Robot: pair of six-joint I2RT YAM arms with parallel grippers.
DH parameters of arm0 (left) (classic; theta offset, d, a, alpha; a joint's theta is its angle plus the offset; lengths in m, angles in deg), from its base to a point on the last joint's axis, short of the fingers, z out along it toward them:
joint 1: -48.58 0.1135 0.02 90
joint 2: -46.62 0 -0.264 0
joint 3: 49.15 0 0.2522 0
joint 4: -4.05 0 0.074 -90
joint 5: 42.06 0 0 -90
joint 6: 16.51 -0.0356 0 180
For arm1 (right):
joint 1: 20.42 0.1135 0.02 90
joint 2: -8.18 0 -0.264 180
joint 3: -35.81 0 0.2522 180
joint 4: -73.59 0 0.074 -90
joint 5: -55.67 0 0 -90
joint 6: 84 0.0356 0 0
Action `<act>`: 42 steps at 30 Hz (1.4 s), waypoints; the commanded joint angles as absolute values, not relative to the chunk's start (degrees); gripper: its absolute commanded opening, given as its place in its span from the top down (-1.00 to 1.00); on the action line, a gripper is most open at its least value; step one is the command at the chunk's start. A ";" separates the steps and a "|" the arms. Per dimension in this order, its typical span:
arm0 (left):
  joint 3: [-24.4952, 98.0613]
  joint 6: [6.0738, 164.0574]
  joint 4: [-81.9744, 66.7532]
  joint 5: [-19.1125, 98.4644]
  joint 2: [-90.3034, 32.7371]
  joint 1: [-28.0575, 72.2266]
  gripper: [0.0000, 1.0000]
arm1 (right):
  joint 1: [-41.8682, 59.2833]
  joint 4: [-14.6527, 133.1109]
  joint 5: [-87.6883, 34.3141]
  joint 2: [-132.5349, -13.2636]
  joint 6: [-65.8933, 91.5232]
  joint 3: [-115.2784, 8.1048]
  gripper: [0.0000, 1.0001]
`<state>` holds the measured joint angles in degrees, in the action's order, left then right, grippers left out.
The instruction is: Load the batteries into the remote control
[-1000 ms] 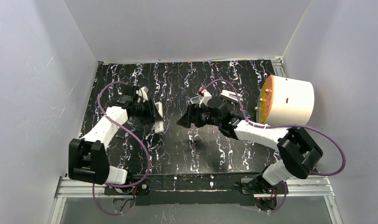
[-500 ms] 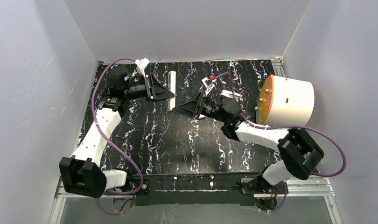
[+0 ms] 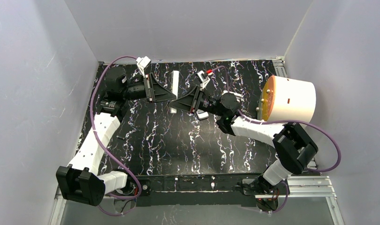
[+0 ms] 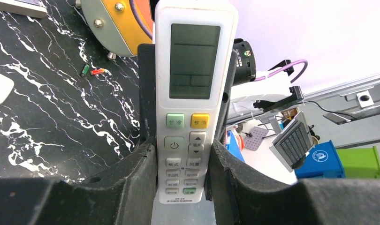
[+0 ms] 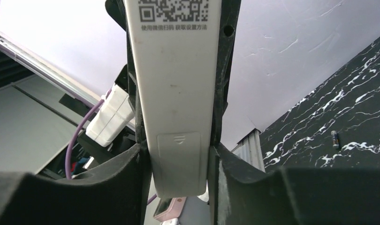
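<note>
Here's the handover: the remote control (image 3: 175, 79) was up off the marbled table (image 3: 178, 150), the left gripper (image 3: 172, 97) clamped on its sides from the button face. The right gripper (image 3: 175, 106) was pinching those same sides from the back, where the battery cover sat in place. Down on the table, two batteries (image 4: 98, 71) lay loose close to the orange-faced drum (image 3: 291, 101), and another battery (image 5: 335, 139) lay alone on the marble.

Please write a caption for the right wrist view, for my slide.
Back of the remote control, battery cover still on, within the right claw; one battery lies on the table beyond.
</note>
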<state>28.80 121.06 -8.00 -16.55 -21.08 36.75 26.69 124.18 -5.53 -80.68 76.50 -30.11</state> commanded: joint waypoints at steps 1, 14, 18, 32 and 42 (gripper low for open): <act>31.50 122.33 -6.45 -18.02 -18.90 36.54 0.85 | 27.21 129.94 -3.92 -81.00 77.48 -32.88 0.24; 31.45 114.75 -17.05 -0.60 -14.31 36.59 -0.52 | 28.37 76.03 -7.38 -75.24 33.13 -41.59 0.87; 32.31 109.99 -25.32 5.82 -14.82 36.55 -0.52 | 28.74 63.54 -14.67 -73.61 21.84 -44.69 0.88; 32.51 104.56 -39.90 13.62 -20.81 36.63 -0.38 | 35.03 47.17 -30.15 -77.55 4.07 -52.31 0.94; 32.01 104.26 -39.78 -2.63 -26.09 36.59 0.11 | 36.93 46.79 -31.11 -79.47 0.48 -53.10 0.95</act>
<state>30.48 105.78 -37.48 4.78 -25.38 36.73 35.94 45.74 -29.79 -78.47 3.78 -49.44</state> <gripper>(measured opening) 0.458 0.479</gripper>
